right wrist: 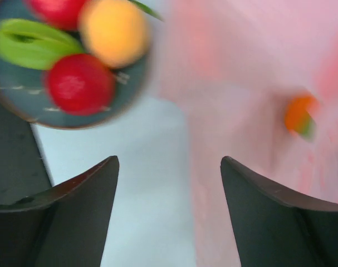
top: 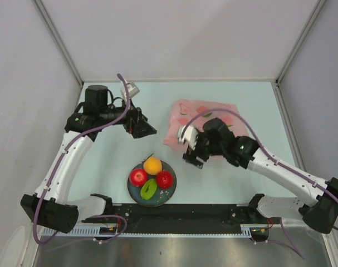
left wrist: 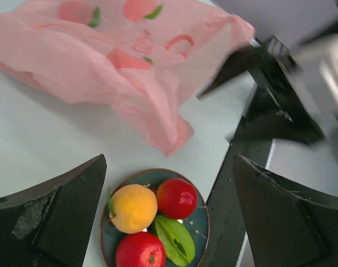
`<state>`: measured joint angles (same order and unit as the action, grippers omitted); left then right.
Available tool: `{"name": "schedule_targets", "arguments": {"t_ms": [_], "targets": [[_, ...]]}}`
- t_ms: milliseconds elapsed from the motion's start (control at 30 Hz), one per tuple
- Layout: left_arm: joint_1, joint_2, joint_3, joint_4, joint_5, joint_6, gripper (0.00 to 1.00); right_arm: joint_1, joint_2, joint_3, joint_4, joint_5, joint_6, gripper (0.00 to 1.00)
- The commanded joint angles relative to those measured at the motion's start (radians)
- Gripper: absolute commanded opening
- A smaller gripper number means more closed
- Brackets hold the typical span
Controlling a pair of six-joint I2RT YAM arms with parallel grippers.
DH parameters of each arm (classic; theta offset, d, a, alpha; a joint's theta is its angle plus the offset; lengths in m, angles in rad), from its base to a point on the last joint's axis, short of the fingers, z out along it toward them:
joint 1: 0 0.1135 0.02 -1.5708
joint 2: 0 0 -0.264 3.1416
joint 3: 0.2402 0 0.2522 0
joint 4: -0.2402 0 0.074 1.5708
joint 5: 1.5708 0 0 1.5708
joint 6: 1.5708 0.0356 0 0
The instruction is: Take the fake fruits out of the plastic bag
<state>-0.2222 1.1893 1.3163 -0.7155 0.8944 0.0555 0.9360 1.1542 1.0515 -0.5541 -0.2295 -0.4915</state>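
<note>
Four fake fruits (top: 152, 179) sit on a dark plate (top: 164, 196) at the near middle of the table (top: 110, 161): a yellow-orange one (top: 153, 165) on the far side, two red apples (top: 138, 177) to the left and right, and a green piece (top: 148, 189) nearest. The pink plastic bag (top: 185, 114) lies crumpled, far and right of the plate. The left gripper (top: 146, 129) hangs spread wide and empty, far-left of the plate. The right gripper (top: 191, 151), fingers parted and holding nothing, hovers over the bag's near-left edge.

Both arms reach inward, the left end effector (top: 145, 130) and right end effector (top: 192, 156) each spread wide.
</note>
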Motion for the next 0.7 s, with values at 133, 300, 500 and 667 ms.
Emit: {"name": "schedule_targets", "arguments": {"t_ms": [133,300,500,667], "targets": [[-0.221,0.107,-0.009,0.004,-0.004,0.075,1.00,-0.333,0.081,0.008,-0.024,-0.090,0.189,0.50],[-0.256,0.252,0.035,0.037,-0.092,0.017,0.83,-0.348,0.186,0.007,0.072,-0.132,0.169,0.37],[-0.256,0.360,0.130,0.057,0.052,-0.039,0.28,-0.347,0.307,0.010,0.226,0.057,0.243,0.38],[-0.256,0.346,0.133,0.018,0.109,0.010,0.00,-0.465,0.386,0.033,0.462,0.177,0.286,0.36]]}}
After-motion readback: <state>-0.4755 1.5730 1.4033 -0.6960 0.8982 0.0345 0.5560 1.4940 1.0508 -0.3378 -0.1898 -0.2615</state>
